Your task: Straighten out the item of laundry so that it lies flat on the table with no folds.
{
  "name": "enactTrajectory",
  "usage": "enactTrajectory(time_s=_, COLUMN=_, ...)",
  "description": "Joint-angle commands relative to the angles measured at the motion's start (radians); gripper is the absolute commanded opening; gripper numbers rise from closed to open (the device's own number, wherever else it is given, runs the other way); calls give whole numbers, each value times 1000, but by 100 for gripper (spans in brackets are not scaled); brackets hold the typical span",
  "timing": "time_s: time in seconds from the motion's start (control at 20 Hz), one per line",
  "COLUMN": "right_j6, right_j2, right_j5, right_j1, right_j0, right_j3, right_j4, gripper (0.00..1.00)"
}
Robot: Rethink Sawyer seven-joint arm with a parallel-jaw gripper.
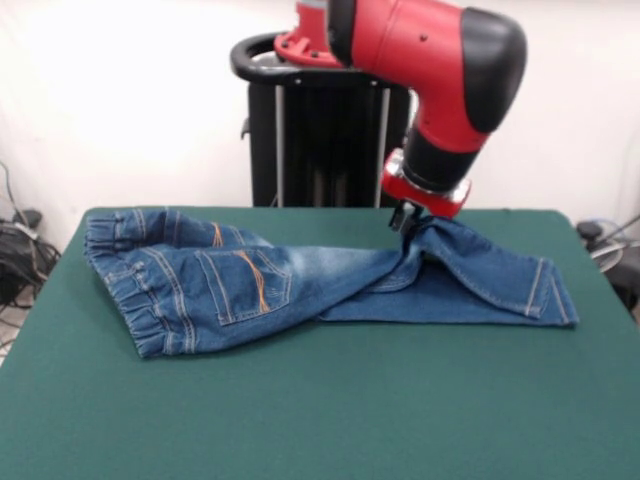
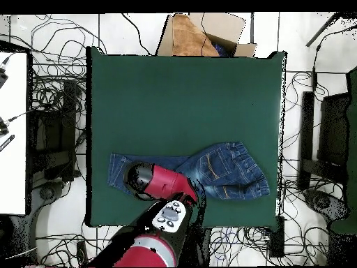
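Blue denim, faded in patches and stitched in orange on the back pockets, makes up the small pair of jeans (image 1: 300, 285) (image 2: 209, 169) that lies across the large rectangular table with its dark green felt-like top (image 1: 320, 410) (image 2: 181, 98). In the front view the gathered elastic waistband sits at the left and the legs run to the right, one leg doubled over the other so that the cloth is still folded and bunched near the middle. The red and black arm comes down from above, and its gripper (image 1: 405, 217) sits at the upper edge of the legs, right where the denim rises into a small peak against the tool. The fabric touches the gripper there, and though the fingers are small and dark, the raised cloth shows that it is pinching the denim. From overhead, the jeans lie in the part of the table nearest the robot's base, and the arm's red casing covers the middle of the legs, with the waistband free to one side and the leg cuffs showing on the other.
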State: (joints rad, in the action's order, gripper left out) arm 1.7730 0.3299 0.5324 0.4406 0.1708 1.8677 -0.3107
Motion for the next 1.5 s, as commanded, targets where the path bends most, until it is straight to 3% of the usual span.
enactTrajectory(time_s=0.05, right_j6=100, right_j2=-173, right_j5=-103, right_j1=-67, right_j0=-66, right_j3=35, right_j4=7, gripper=0)
enactTrajectory(time_s=0.4, right_j6=86, right_j2=-272, right_j5=-231, right_j1=-122, right_j0=-145, right_j3=60, right_j4=29, gripper=0)
enactTrajectory(time_s=1.0, right_j6=110, right_j2=-324, right_j5=-254, right_j1=-117, right_j0=-195, right_j3=95, right_j4=76, gripper=0)
enactTrajectory(time_s=1.05, right_j6=118, right_j2=-324, right_j5=-253, right_j1=-117, right_j0=-194, right_j3=96, right_j4=81, gripper=100)
enactTrajectory(time_s=1.5, right_j6=132, right_j2=-328, right_j5=-247, right_j1=-107, right_j0=-186, right_j3=113, right_j4=88, gripper=100)
